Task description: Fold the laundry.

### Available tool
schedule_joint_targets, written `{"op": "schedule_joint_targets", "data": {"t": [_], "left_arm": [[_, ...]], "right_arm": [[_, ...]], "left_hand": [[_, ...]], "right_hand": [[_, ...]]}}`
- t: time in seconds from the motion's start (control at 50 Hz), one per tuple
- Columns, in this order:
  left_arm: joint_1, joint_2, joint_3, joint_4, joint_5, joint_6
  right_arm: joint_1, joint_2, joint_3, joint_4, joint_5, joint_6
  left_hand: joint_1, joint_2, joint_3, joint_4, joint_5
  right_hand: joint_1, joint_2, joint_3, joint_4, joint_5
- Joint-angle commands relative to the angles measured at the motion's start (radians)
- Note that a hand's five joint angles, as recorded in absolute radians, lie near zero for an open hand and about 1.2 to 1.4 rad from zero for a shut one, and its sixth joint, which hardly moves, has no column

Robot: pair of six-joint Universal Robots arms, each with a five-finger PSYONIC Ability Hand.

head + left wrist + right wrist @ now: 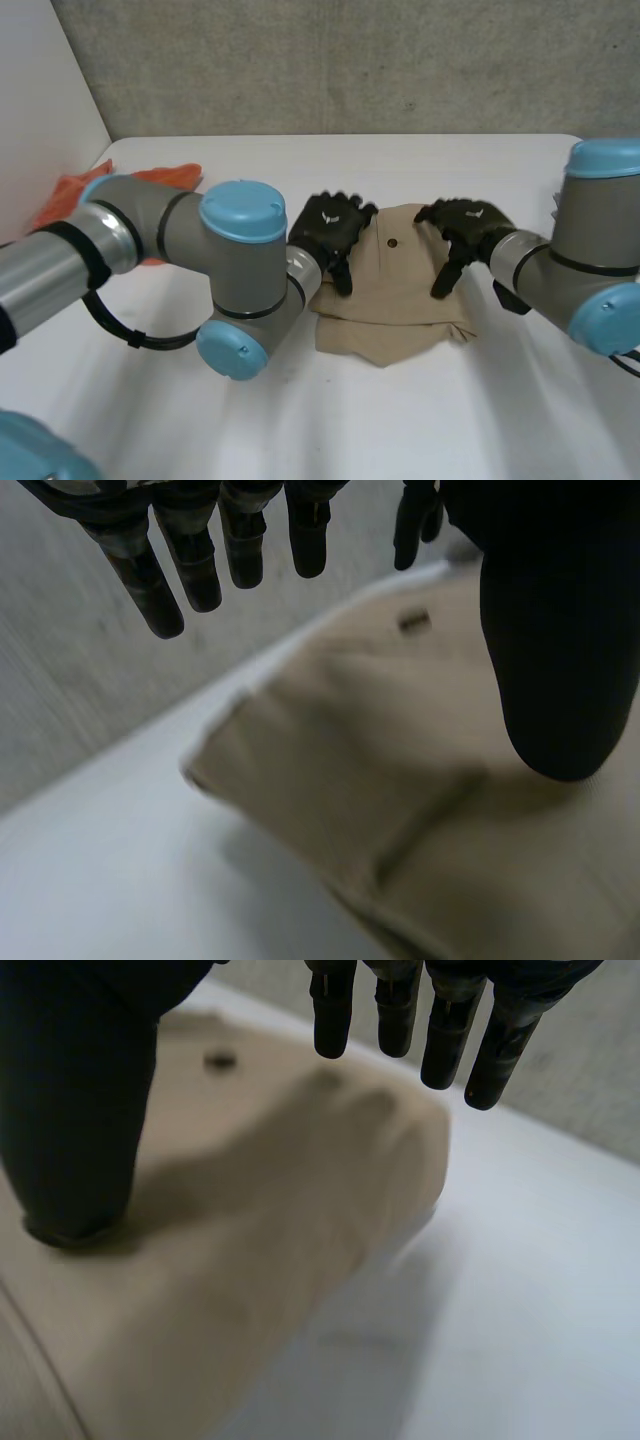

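Note:
A beige folded garment (pixel 395 295) lies in the middle of the white table (pixel 450 420), with a small dark button near its far edge. My left hand (pixel 328 232) is over the garment's left edge, fingers straight and hanging clear. In the left wrist view its thumb (pixel 560 630) hovers over the beige cloth (pixel 380 780). My right hand (pixel 465 232) is over the garment's right edge. Its fingers (pixel 440 1030) hang straight above the cloth (pixel 260 1220) and its thumb (pixel 80 1090) hovers over it. Neither hand pinches the cloth.
An orange cloth (pixel 160 178) lies at the table's far left, partly behind my left arm (pixel 235 280). A grey wall runs along the table's far edge. A white panel stands at the far left.

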Motion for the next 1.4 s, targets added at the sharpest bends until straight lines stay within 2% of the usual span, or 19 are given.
{"op": "schedule_joint_targets", "data": {"t": [0.02, 0.14, 0.28, 0.42, 0.54, 0.68, 0.82, 1.1, 1.22, 1.4], "left_arm": [[0.020, -0.076, 0.035, -0.140, -0.001, 0.041], [0.034, -0.046, 0.038, -0.157, 0.008, 0.075], [0.046, 0.120, 0.031, -0.157, 0.039, 0.075], [0.084, 0.319, -0.060, -0.155, 0.175, 0.060], [0.106, 0.477, -0.172, -0.163, 0.315, 0.037], [0.158, 0.569, -0.271, -0.170, 0.396, -0.014], [0.160, 0.586, -0.295, -0.170, 0.410, -0.034], [0.163, 0.586, -0.301, -0.166, 0.410, -0.048], [0.164, 0.586, -0.302, -0.164, 0.410, -0.048], [0.166, 0.586, -0.313, -0.164, 0.410, -0.049]], "right_arm": [[0.003, 0.128, -0.078, 0.040, 0.007, -0.104], [-0.005, 0.099, -0.063, 0.028, 0.067, -0.164], [0.001, -0.069, 0.033, -0.054, 0.076, -0.170], [0.024, -0.261, 0.268, -0.234, 0.066, -0.194], [0.077, -0.321, 0.431, -0.276, 0.072, -0.225], [0.116, -0.306, 0.581, -0.430, 0.081, -0.230], [0.130, -0.208, 0.598, -0.582, 0.082, -0.259], [0.133, -0.087, 0.531, -0.615, 0.081, -0.305], [0.133, -0.068, 0.499, -0.661, 0.079, -0.305], [0.144, -0.002, 0.411, -0.661, 0.081, -0.304]], "left_hand": [[0.028, 0.013, 0.006, 0.015, -0.002], [0.022, 0.008, 0.000, 0.009, -0.008], [0.011, -0.004, -0.012, -0.002, -0.019], [0.005, -0.010, -0.018, -0.008, -0.025], [0.008, -0.007, -0.015, -0.005, -0.022], [0.008, -0.007, -0.015, -0.005, -0.022], [0.008, -0.007, -0.015, -0.005, -0.022], [0.008, -0.007, -0.015, -0.005, -0.022], [0.008, -0.007, -0.015, -0.005, -0.022], [0.008, -0.007, -0.015, -0.005, -0.022]], "right_hand": [[-0.027, -0.046, -0.043, -0.062, -0.071], [-0.027, -0.046, -0.043, -0.062, -0.071], [-0.027, -0.046, -0.043, -0.062, -0.071], [-0.027, -0.046, -0.043, -0.062, -0.071], [-0.027, -0.046, -0.043, -0.062, -0.071], [-0.027, -0.046, -0.043, -0.062, -0.071], [-0.027, -0.046, -0.043, -0.062, -0.071], [-0.026, -0.045, -0.042, -0.061, -0.070], [0.218, 0.199, 0.202, 0.182, 0.174], [0.356, 0.337, 0.340, 0.321, 0.312]]}}
